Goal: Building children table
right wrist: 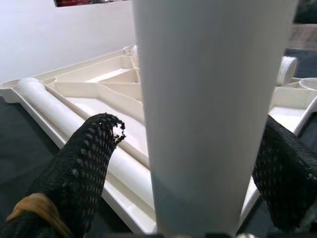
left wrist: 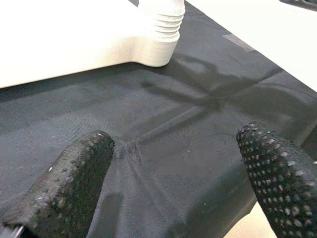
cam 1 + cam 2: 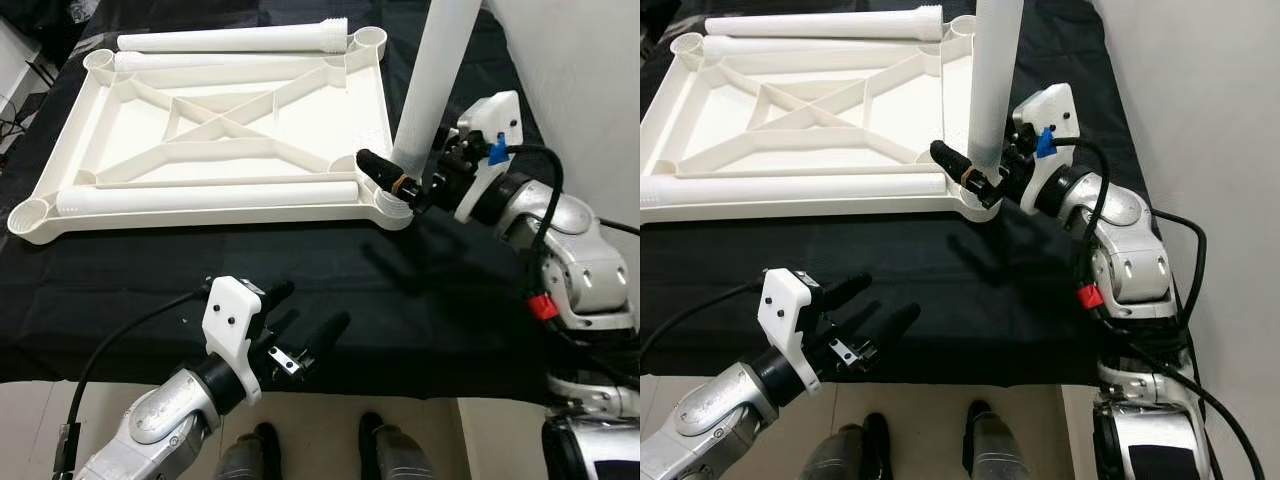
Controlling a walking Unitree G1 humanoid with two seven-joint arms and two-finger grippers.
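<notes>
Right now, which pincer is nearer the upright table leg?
Right. The right pincer is open around the upright leg at the tabletop's near right corner socket. The left pincer hovers open over the black cloth, apart from it.

An upturned white tabletop [image 3: 300,120] fills the far half of the black cloth [image 3: 400,300], its raised rim and crossed ribs walling off shallow bays. Three loose legs block part of it: one [image 3: 230,40] along the far rim, one [image 3: 220,62] just inside it, one [image 3: 200,198] along the near rim. At the near right corner socket a fourth leg [image 3: 435,70] stands upright, and the right gripper [image 3: 395,170] (fingers on either side of it) closes that corner. Between the near rim and the cloth's near edge runs a bare strip; the left gripper [image 3: 300,325], fingers spread, hovers at its near edge.
</notes>
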